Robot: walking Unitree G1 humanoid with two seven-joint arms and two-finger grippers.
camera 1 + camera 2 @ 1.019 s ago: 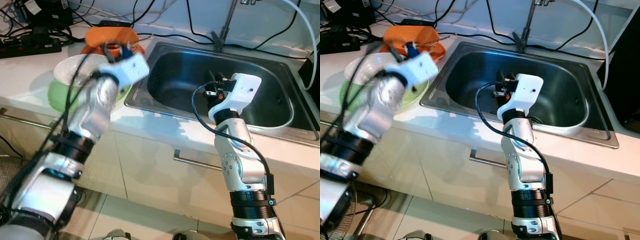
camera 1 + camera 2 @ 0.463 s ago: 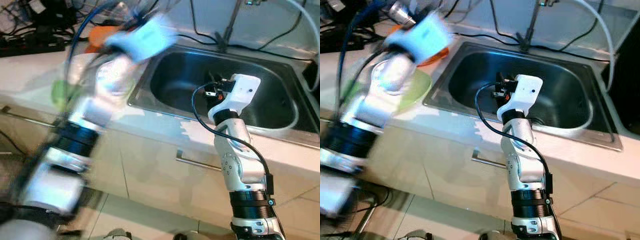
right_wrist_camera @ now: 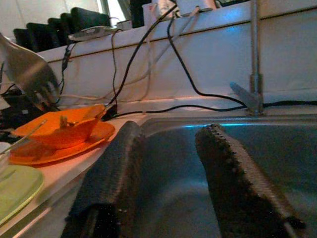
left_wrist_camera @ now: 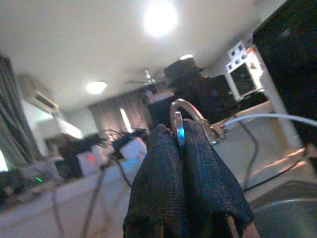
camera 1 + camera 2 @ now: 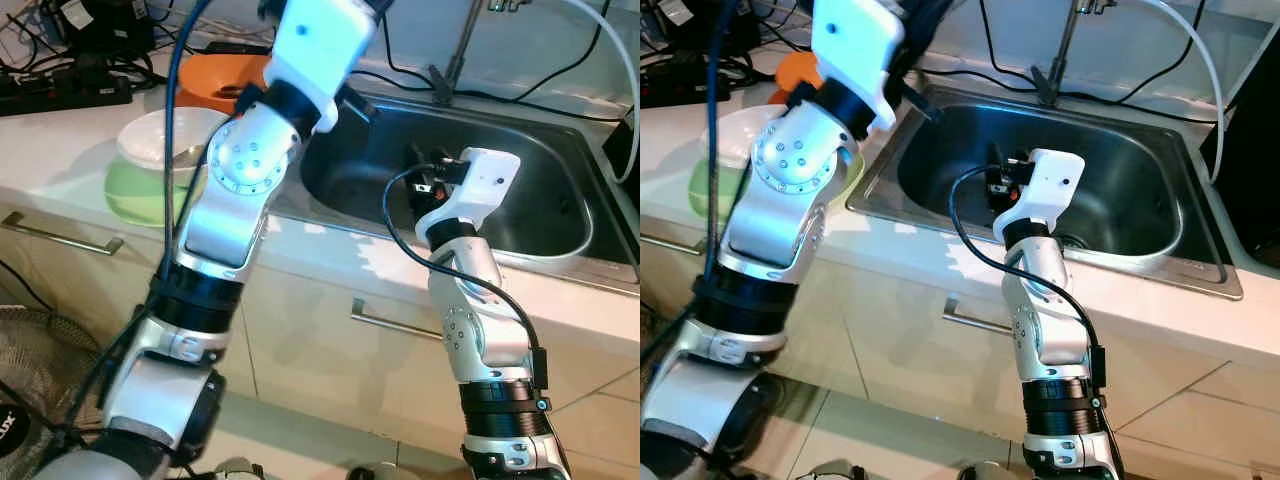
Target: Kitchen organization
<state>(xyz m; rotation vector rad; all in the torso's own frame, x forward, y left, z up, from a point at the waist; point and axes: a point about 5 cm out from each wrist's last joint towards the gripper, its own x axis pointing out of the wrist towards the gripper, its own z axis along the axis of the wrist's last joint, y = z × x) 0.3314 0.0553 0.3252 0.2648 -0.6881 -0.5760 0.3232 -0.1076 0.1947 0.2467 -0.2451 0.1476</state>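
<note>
Above the sink (image 5: 560,250), left gripper (image 4: 179,148) pinches a metal utensil (image 4: 177,121); right gripper (image 3: 168,173), spread, waits over the basin. Best lowered slowly, clear of the faucet (image 5: 455,50).

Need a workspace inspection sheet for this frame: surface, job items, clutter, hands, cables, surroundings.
Surface: counter with steel sink.
Job's things: white bowl on green plate; orange bowl on orange plate; fork.
Clutter: black box and tangled cables at back left of counter.
Hands: left hand raised, shut on fork; right hand open over sink.
Cables: black cables along back wall; power strip on counter.
Surroundings: faucet; fan on floor.
</note>
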